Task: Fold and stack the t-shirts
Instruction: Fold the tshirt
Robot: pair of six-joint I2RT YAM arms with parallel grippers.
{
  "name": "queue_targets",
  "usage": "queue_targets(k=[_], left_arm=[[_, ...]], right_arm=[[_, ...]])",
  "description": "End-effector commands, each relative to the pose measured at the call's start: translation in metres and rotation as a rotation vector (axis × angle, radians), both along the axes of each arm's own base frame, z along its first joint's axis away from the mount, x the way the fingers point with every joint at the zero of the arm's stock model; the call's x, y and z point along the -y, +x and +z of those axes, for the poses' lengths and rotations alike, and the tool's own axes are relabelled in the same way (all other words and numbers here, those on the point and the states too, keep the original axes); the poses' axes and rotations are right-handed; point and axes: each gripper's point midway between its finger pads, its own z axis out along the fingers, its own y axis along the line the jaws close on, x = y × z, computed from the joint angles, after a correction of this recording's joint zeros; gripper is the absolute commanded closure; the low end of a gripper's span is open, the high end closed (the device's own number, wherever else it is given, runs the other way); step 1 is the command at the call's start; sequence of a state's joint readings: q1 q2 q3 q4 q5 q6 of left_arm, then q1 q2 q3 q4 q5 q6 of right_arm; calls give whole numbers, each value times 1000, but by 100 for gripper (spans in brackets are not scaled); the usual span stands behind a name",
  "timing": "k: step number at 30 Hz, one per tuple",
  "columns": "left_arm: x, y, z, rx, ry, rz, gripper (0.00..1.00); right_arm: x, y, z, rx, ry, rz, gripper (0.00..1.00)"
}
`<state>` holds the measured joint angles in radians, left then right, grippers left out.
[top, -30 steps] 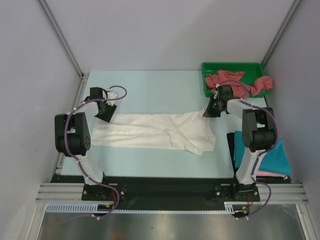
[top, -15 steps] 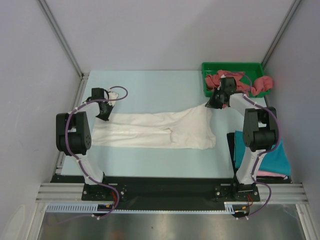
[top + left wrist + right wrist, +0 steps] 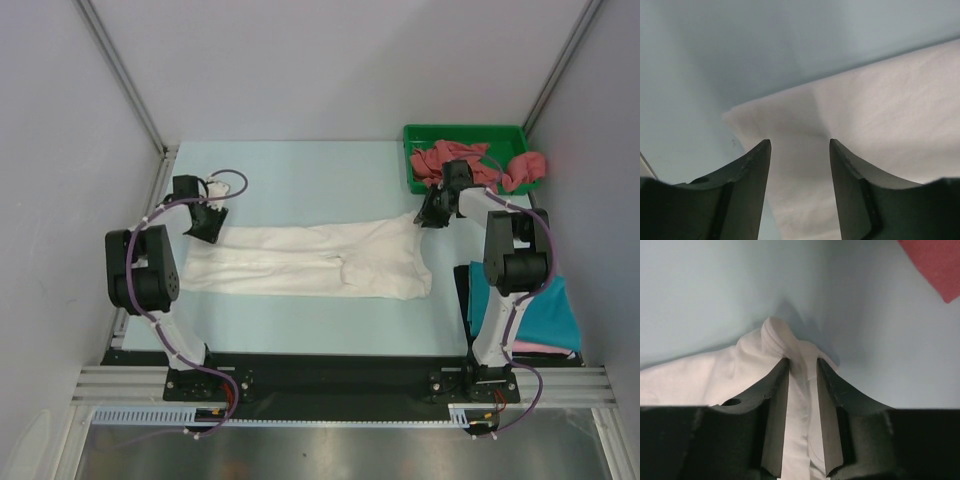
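Left gripper (image 3: 799, 142) — fingers spread — sits over the far left corner of the white cotton short-sleeved t-shirt (image 3: 300, 262), which lies stretched out between both arms. Right gripper (image 3: 803, 362) — fingers narrowly parted astride the shirt's bunched far right corner; whether they pinch it cannot be told.

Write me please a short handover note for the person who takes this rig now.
Left tool: open above the far-left corner of the white t-shirt, holding nothing.
Right tool: jaws narrow around its bunched far-right corner; grip unclear.
Red t-shirts lie in the green tray; teal t-shirt lies on a pink one, near right.
Done: those two seem stacked. Left: fold white, then red.
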<state>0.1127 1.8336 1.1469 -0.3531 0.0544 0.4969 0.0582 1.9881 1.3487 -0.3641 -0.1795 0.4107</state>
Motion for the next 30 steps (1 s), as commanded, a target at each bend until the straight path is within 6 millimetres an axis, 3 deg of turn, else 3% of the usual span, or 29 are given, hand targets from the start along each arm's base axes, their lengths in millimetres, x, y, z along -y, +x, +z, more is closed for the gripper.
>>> queue_targets(k=[1,3,5,6,8,10,12,16,17,19,21,24,27,28,30], left_arm=[[6,8,51,129,-155,-6,43],[4,16,66,177,-204,16,35],[-10,22,64,171,-192,53,34],[-17,23,56,147,-158,80,34],[-23,25,37,85,-139,90,34],[-22,28,31,63,-140,76,33],[-21,31,24,42,-125,46,26],[-28,33,9,-6,-44,32,25],[-30,31,5,-19,-37,35,25],[-30,26,0,-37,-26,22,26],[-26,18,-6,-58,-37,-5,32],[-21,11,-10,-66,-59,-20,62],[-12,0,-15,-84,-88,-55,89],[-11,-3,-16,-87,-90,-56,98],[-10,-14,-19,-104,-92,-57,100]], right_arm=[[5,3,31,65,-40,13,64],[5,-2,50,102,-43,12,64],[6,-17,49,87,-52,7,61],[4,-23,61,107,-49,8,58],[4,-41,57,76,-49,0,49],[0,-57,63,66,-44,6,41],[-3,-82,51,-5,-45,14,40],[2,-126,45,-81,-77,-10,37],[1,-141,36,-119,-73,-20,34],[-2,-156,30,-147,-50,-24,29],[-5,-174,22,-179,-25,-37,29],[-6,-194,8,-221,-8,-51,28],[-15,-196,1,-216,43,-44,30],[-20,-199,-3,-228,69,-37,36],[-21,-197,-12,-236,77,-44,47]])
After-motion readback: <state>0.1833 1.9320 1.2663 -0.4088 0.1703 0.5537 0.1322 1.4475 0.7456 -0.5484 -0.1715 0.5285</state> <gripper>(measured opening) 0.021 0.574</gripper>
